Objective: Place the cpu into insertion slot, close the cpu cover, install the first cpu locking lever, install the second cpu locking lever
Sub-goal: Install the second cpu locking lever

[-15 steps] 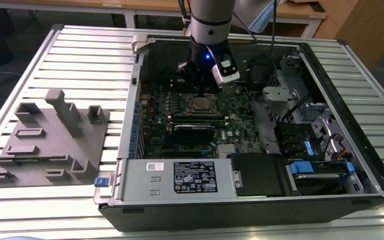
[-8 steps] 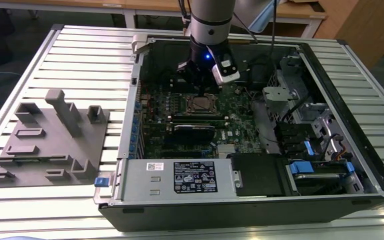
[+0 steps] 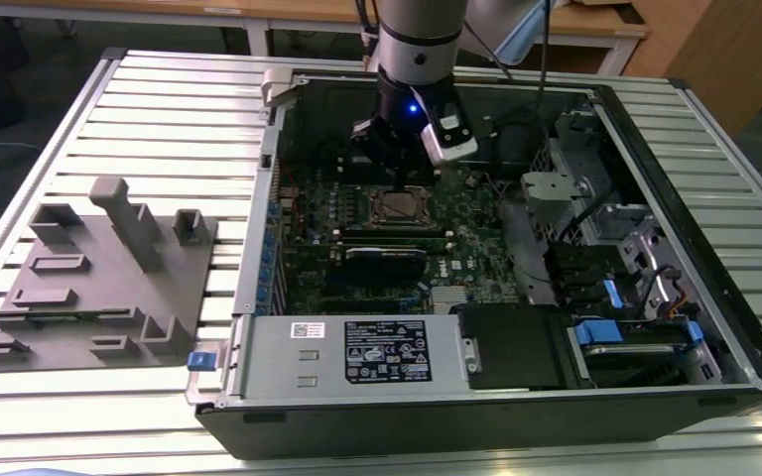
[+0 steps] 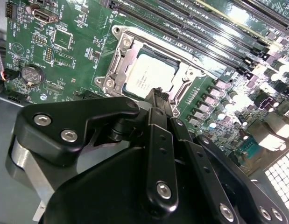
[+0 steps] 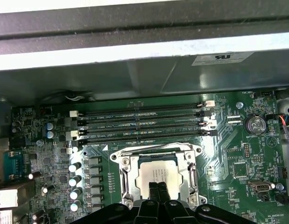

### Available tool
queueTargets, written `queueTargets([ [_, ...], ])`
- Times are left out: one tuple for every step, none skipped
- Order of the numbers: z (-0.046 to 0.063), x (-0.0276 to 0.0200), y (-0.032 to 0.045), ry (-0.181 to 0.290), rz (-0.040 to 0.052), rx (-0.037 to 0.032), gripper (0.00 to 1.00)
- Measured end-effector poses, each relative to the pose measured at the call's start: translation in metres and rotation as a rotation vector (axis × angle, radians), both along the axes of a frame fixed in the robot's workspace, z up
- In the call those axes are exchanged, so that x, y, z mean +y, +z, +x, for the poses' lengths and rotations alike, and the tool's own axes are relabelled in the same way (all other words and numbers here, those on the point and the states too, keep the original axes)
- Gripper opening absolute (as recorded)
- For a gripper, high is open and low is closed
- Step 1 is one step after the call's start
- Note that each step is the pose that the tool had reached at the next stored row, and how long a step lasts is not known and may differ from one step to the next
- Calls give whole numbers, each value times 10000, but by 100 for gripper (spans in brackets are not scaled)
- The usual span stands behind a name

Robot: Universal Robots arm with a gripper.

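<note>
Landmark: insertion slot (image 3: 403,206). The cpu (image 4: 151,75) is lying flat inside it, the cpu cover (image 5: 159,171) sitting down around it. The claw (image 5: 157,192) is hanging directly above the cpu's near edge, fingertips pinched together, gripping nothing.

One cpu (image 5: 159,176); one cpu cover (image 5: 123,179); several memory slots (image 5: 144,122)

Memory slots (image 5: 142,123) flank the cpu cover (image 5: 158,175) closely

The arm (image 3: 419,40) hangs straight down from the far side, its gripper (image 5: 157,189) pointing downward with the two fingertips (image 4: 159,95) pressed together, no gap between them.
</note>
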State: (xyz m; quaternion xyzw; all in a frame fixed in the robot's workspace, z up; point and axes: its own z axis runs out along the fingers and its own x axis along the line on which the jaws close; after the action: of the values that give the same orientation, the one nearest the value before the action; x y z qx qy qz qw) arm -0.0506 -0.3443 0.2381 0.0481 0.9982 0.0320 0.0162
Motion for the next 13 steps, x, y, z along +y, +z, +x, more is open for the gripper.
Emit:
queueTargets([
  [0, -4, 1, 1, -2, 1, 11],
  [0, -9, 1, 1, -2, 1, 11],
  [0, -14, 0, 0, -1, 0, 11],
  [0, -22, 0, 0, -2, 0, 11],
  [0, -32, 0, -1, -1, 0, 11],
  [0, -41, 0, 0, -1, 1, 11],
  [0, -47, 0, -1, -1, 0, 11],
  [0, -48, 0, -1, -1, 0, 11],
  [0, -48, 0, -2, -1, 0, 11],
  [0, -48, 0, -2, -1, 0, 11],
  [0, -51, 0, -1, -2, 0, 11],
  [0, -53, 0, 0, -1, 0, 11],
  [0, -53, 0, -1, -2, 1, 11],
])
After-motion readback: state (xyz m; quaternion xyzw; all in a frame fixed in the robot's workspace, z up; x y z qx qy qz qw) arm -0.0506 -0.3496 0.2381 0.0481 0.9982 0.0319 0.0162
